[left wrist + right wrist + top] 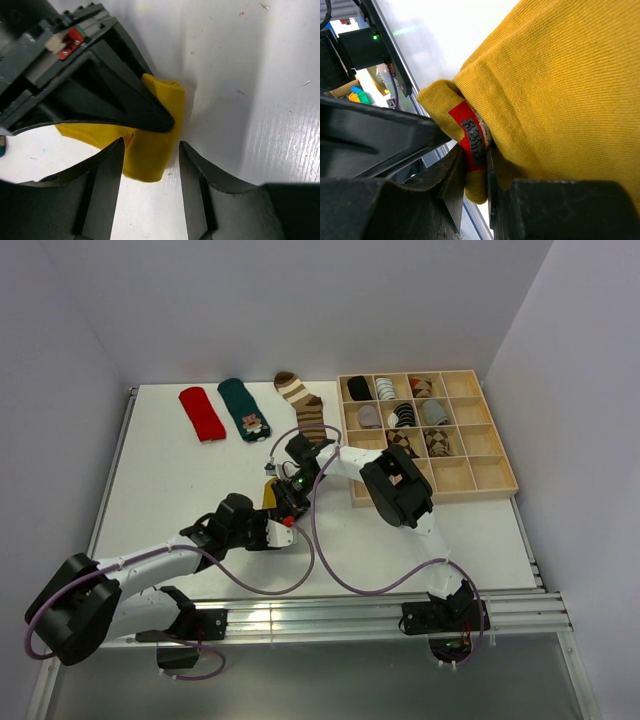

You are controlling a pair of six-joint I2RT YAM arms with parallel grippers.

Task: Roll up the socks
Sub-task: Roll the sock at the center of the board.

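The mustard yellow sock (pixel 270 496) lies folded on the white table between the two grippers. My right gripper (pixel 476 170) is shut on its edge, pinching a fold with a red label (pixel 472 137). In the left wrist view the sock (pixel 152 157) lies under the right gripper's dark finger (pixel 125 107). My left gripper (pixel 150 167) is open, with the sock's near end between its fingertips and touching neither. In the top view the left gripper (pixel 284 521) is just below the right gripper (pixel 285 490). The red sock (pixel 201 412), teal cartoon sock (pixel 245 410) and striped sock (pixel 303 405) lie flat at the back.
A wooden compartment tray (pixel 470 475) stands at the right, with several rolled socks in its back cells, some argyle (pixel 402 443). The right arm's elbow (pixel 398 490) reaches over the tray's near left corner. Purple cables loop over the table in front.
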